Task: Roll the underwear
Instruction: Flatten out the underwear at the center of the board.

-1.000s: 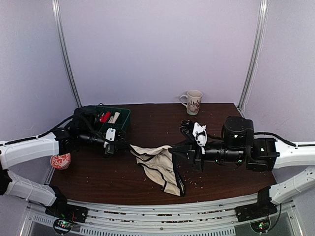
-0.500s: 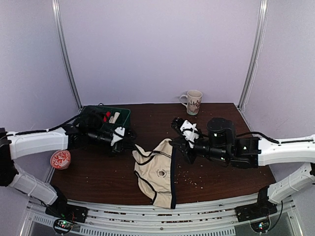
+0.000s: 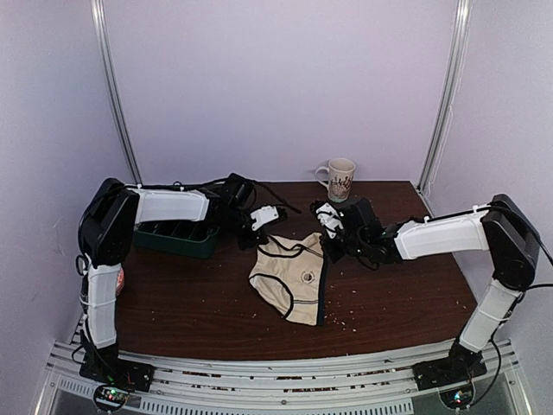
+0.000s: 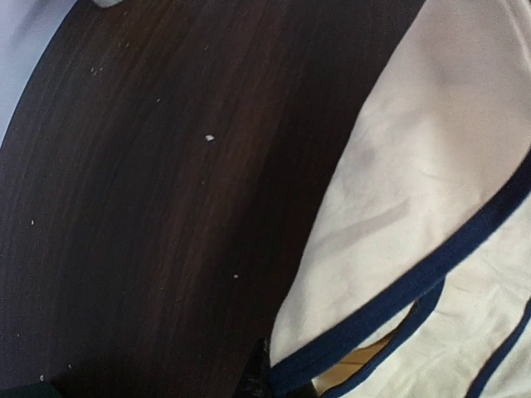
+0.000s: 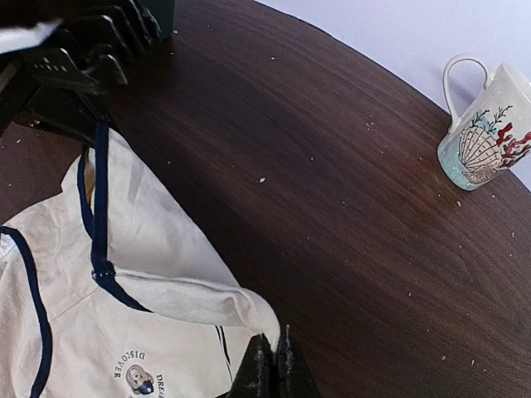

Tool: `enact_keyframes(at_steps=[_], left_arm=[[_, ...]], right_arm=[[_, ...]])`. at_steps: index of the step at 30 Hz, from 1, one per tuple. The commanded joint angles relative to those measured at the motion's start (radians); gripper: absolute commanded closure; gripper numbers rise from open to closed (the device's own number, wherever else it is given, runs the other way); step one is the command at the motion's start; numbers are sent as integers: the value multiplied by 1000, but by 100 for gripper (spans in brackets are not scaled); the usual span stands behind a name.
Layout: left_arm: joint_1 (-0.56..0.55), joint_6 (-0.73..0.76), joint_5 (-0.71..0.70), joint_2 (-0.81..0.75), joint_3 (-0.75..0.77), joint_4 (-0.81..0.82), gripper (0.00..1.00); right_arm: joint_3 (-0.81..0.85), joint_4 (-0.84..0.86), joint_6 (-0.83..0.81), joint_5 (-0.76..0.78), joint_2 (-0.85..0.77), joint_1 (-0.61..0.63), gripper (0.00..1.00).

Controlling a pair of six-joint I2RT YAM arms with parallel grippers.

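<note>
— Where's the underwear (image 3: 292, 277)?
— Mid-surface (image 3: 181, 303), cream with navy trim. Its near end lies flat toward 6 o'clock, and scattered crumbs (image 5: 262, 179) lie on the wood around it.
— And the jaws?
— The left jaws are closed on the leg-opening hem at 11 o'clock. The left wrist view shows only a dark tip at the bottom edge, with the navy hem running into it. The right jaws are closed too, pinching a cream fold at the 1 o'clock corner, and the frame cuts them off as well.
— Behind them?
— A green bin (image 3: 177, 235) sits at 10 o'clock, partly hidden by the left arm (image 3: 168, 206), contents unreadable. Farther out at 1 o'clock is a shell-patterned mug (image 3: 339, 179), well apart from the cloth.
</note>
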Motion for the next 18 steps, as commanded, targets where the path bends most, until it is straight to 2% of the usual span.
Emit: enact_keyframes(at_steps=[1, 4, 8, 10, 14, 18], left_arm=[[4, -45, -169, 49, 111, -65, 96], [4, -53, -168, 70, 164, -84, 96], [3, -106, -283, 120, 207, -96, 96], [3, -113, -295, 144, 217, -120, 96], [3, -118, -315, 164, 210, -130, 95], [4, -123, -380, 184, 224, -120, 88]], right_arm=[[79, 0, -52, -32, 50, -30, 100], [105, -21, -71, -40, 57, -39, 100], [110, -20, -106, -9, 44, -44, 100], [108, -18, -124, -14, 45, -45, 100], [140, -59, -159, -71, 86, -45, 100], [187, -112, -179, -168, 127, -42, 100]])
